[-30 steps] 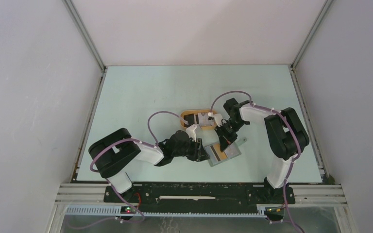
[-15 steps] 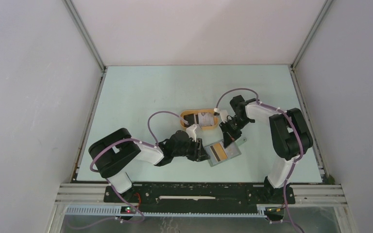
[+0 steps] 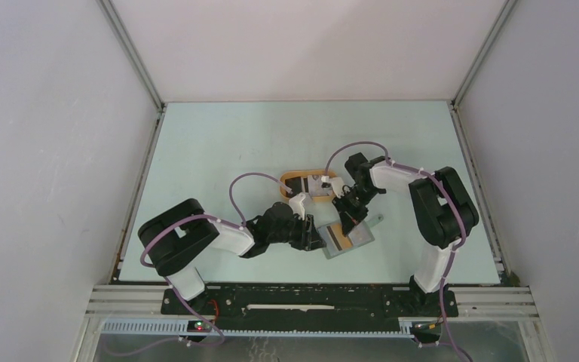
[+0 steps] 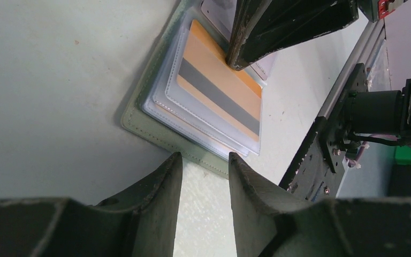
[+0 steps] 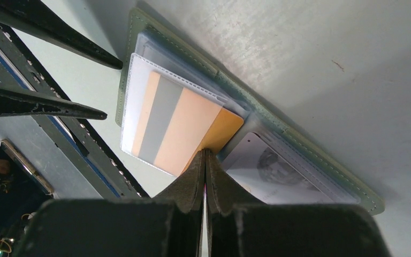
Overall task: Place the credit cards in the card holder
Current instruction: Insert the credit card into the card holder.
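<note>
Pale mint table [image 3: 219, 151], smooth and matte. Nearest, the left gripper [image 4: 203, 158] has its dark jaws apart, holding nothing, tips by the stitched grey-green card holder [image 4: 139, 126], which lies open mid-table with clear plastic sleeves [image 4: 163, 101]. The right gripper [image 5: 204, 155] is shut, its tips pressing on the glossy tan card [image 4: 219, 96], grey-striped and half in a sleeve. Orange oval tray [image 3: 294, 179] sits beyond.

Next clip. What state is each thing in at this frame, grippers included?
card holder, open flat on the table, clear sleeves up.
tan card, mostly inside a clear sleeve, one corner out.
whitish card, inside a neighbouring sleeve.
orange tray, holds dark and whitish items, too small to identify.
left gripper, open, nothing between its fingers, at the holder's edge.
right gripper, shut, tips at the tan card's bare corner.
</note>
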Controlling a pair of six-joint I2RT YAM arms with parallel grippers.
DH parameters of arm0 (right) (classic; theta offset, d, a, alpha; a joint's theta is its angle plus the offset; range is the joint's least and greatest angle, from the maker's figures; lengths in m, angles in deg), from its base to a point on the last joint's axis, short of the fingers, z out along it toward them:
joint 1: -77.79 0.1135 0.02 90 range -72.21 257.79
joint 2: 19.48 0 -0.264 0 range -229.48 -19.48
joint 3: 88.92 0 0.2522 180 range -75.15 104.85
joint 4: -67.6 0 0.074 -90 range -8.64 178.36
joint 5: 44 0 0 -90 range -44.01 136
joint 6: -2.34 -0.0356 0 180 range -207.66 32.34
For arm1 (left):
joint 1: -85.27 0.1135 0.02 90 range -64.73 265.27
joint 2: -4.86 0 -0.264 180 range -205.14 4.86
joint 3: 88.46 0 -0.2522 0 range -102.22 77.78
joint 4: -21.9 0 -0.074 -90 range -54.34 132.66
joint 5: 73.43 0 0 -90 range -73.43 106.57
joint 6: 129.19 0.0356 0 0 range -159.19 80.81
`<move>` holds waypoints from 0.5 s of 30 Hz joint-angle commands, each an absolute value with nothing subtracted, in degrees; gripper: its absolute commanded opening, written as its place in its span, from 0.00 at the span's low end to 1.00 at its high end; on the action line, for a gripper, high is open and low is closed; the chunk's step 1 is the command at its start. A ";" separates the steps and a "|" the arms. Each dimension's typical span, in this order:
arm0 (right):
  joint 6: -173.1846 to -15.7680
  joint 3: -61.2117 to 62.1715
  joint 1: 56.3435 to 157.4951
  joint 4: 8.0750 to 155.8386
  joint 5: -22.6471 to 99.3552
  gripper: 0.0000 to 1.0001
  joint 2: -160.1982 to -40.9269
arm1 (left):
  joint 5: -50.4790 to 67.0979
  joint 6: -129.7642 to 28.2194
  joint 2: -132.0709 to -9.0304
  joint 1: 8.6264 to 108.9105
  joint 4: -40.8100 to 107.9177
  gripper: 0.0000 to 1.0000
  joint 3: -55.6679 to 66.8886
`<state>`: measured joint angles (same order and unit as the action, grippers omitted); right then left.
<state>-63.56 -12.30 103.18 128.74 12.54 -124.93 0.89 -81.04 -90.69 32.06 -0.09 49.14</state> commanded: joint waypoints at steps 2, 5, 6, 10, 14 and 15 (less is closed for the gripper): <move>-63.49 -10.67 104.54 128.46 11.62 0.06 -126.40 | 0.84 -80.68 -92.18 32.25 2.48 0.44 47.92; -63.58 -10.45 104.83 128.72 10.49 0.06 -126.71 | 0.79 -80.71 -92.18 32.27 2.52 0.43 47.92; -63.58 -10.29 104.90 128.83 10.15 0.06 -126.87 | 0.77 -80.71 -92.22 32.27 2.52 0.43 47.90; -63.58 -10.02 104.95 129.34 8.53 0.06 -127.19 | 0.90 -80.76 -92.01 32.27 2.52 0.43 48.07; -63.75 -9.66 105.00 129.49 7.33 0.06 -127.42 | 1.01 -80.72 -91.90 32.27 2.52 0.44 48.07; -63.83 -9.56 104.96 129.52 6.99 0.06 -127.41 | 0.99 -80.75 -91.90 32.26 2.52 0.44 48.07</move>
<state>-63.72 -11.19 104.12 129.48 9.64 -126.53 0.87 -81.23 -90.74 32.10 -0.20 49.14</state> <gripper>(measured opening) 0.061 0.432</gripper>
